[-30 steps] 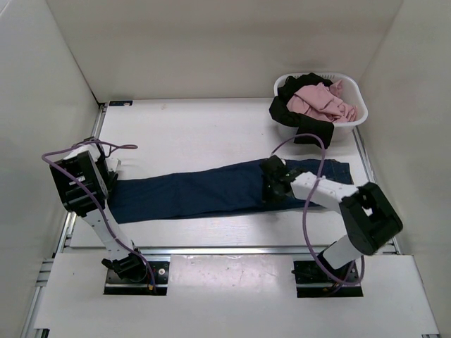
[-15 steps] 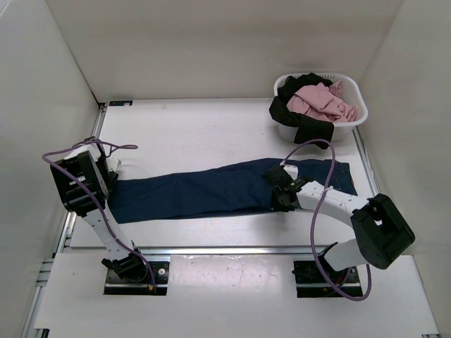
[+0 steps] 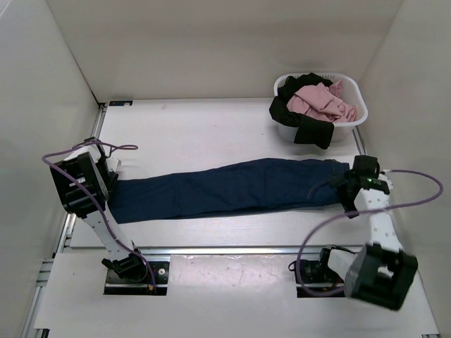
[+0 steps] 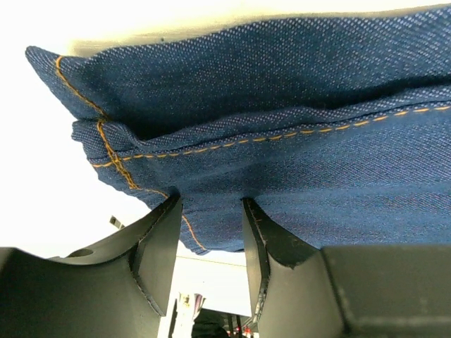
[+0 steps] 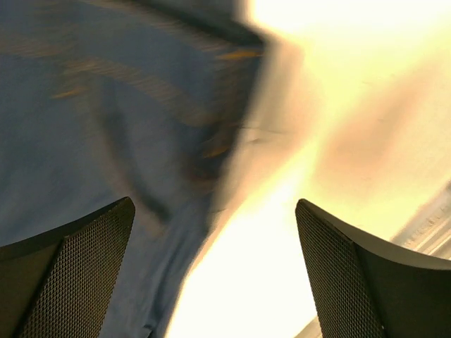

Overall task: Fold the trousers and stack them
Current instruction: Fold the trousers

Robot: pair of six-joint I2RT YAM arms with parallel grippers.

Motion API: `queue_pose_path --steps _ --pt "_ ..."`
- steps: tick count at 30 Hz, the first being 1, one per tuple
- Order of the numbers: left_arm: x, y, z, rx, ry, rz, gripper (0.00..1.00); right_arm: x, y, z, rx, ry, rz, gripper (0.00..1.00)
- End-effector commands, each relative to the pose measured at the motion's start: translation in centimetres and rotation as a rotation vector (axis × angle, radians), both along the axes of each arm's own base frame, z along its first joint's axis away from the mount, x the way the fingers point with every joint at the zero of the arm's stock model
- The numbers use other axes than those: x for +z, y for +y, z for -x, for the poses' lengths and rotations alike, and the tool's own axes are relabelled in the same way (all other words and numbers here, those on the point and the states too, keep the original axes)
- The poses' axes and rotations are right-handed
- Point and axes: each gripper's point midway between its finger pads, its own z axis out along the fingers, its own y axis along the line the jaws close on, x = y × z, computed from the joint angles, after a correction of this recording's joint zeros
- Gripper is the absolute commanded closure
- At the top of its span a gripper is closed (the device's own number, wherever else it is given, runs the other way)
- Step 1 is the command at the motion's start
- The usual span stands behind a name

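Observation:
The dark blue trousers (image 3: 225,189) lie stretched in one long strip across the table, hems at the left and waist at the right. My left gripper (image 3: 113,186) is at the hem end. In the left wrist view its fingers (image 4: 161,236) stand part open over the denim (image 4: 282,141) beside the tan stitching. My right gripper (image 3: 350,189) hangs over the waist end, open. In the right wrist view, which is blurred, its mesh pads (image 5: 70,274) stand wide apart above the trousers' edge (image 5: 84,127), with nothing between them.
A white basket (image 3: 356,118) with pink and black clothes stands at the back right, and black cloth hangs over its front rim. White walls enclose the table (image 3: 197,134) on three sides. A purple cable loops out from the right arm.
My right gripper has swung from the middle of the trousers to their right end and opened. The left gripper has stayed part open and in place.

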Motion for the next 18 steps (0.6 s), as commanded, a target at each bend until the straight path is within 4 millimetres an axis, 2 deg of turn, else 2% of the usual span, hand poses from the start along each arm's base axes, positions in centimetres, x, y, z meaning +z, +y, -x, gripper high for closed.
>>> queue_pose_path --steps 1,3,5,6,10,12,13,14,16,17,18 --pt "-1.9 -0.4 -2.9 -0.001 -0.142 0.038 0.49 -2.8 -0.8 0.7 -0.021 0.105 -0.152 0.01" --pt "-1.5 -0.5 -2.8 -0.001 -0.149 0.035 0.49 -2.5 -3.0 -0.7 -0.063 0.043 -0.100 0.01" --pt "-1.2 -0.5 -2.6 -0.010 -0.146 0.036 0.49 -3.3 -4.0 -1.3 -0.086 0.036 -0.090 0.01" --pt "-1.4 -0.6 -2.3 -0.010 -0.138 0.040 0.49 -3.4 -4.1 -2.4 -0.078 0.005 -0.092 0.01" --pt "-1.1 -0.7 -2.2 -0.010 -0.138 0.040 0.49 -7.2 -4.2 -3.3 -0.098 0.075 -0.158 0.01" --pt "-1.1 -0.8 -2.0 0.000 -0.131 0.043 0.49 -8.5 -4.7 -3.2 -0.138 0.083 -0.172 0.01" --pt "-1.1 -0.8 -2.0 0.000 -0.131 0.043 0.49 -9.0 -5.0 -3.9 -0.146 0.056 -0.167 0.01" --pt "-1.1 -0.8 -2.0 0.000 -0.131 0.043 0.49 -9.6 -5.3 -3.7 -0.160 0.050 -0.166 0.06" --pt "-0.6 -0.7 -2.2 -0.001 -0.141 0.039 0.49 -9.9 -5.7 -4.8 -0.154 0.016 -0.161 0.21" --pt "-0.6 -0.7 -2.2 -0.001 -0.141 0.039 0.49 -10.1 -5.6 -5.0 -0.149 0.013 -0.169 0.45" --pt "-0.6 -0.7 -2.2 -0.001 -0.141 0.039 0.49 -10.5 -5.4 -4.9 -0.146 0.023 -0.182 0.62"
